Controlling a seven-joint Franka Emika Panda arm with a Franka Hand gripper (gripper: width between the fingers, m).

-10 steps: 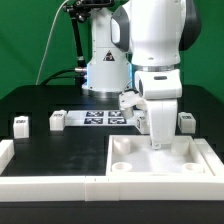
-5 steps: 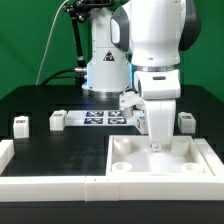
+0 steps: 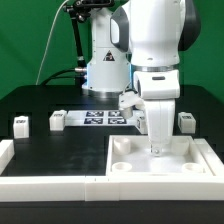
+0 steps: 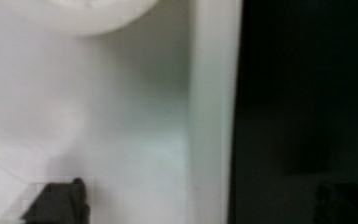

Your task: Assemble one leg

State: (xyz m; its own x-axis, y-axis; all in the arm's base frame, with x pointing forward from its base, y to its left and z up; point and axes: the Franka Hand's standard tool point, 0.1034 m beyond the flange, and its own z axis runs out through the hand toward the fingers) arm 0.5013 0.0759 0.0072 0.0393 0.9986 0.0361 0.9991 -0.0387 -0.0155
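Note:
Four small white legs show in the exterior view: two (image 3: 22, 124) (image 3: 57, 120) stand at its left, one is partly hidden behind my gripper and one (image 3: 185, 121) at its right, behind the large white tray-like piece (image 3: 190, 152). My gripper (image 3: 155, 147) points straight down at that piece's far rim. In the wrist view my gripper (image 4: 199, 205) is open, with the white piece's rim between the jaws. One dark fingertip (image 4: 55, 200) is over the white piece (image 4: 123, 120) and the other is over the black table. A round corner socket (image 4: 105, 12) shows beyond them.
The marker board (image 3: 104, 120) lies flat behind the tray-like piece, between the legs. A white raised border (image 3: 45, 186) runs along the table's front and left side. The robot's base (image 3: 105, 70) stands at the back.

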